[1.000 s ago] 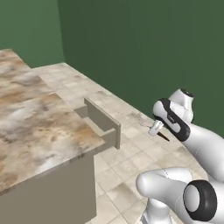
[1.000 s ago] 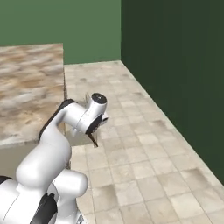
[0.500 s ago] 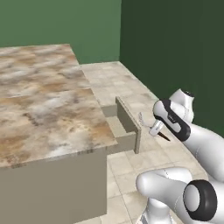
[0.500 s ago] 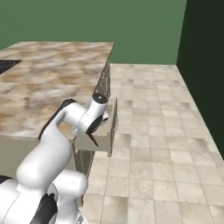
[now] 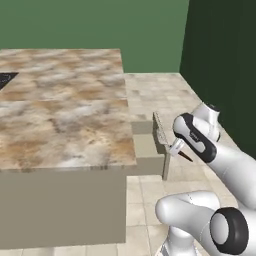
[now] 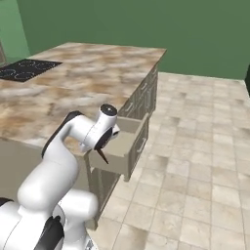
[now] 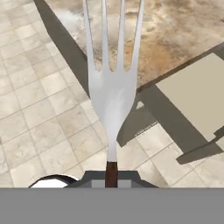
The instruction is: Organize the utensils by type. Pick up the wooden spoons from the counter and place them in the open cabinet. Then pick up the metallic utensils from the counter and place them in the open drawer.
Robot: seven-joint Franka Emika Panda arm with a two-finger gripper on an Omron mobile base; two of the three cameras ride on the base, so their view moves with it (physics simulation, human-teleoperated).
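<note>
Gripper (image 5: 176, 149) clamping silver fork (image 7: 113, 83), beside open drawer (image 6: 128, 146), no writing

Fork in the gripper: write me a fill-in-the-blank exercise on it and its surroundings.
1. The gripper is shut on a silvery ____ with a dark handle.
2. The drawer under the counter stands ____.
3. In the hand view the fork has ____ tines.
4. The wall behind the counter is ____.

Missing words: fork; open; four; green

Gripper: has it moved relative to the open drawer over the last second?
Yes. The gripper, shut on the fork, is now right beside the open drawer's front; earlier floor showed between them. The base drove too.
</note>
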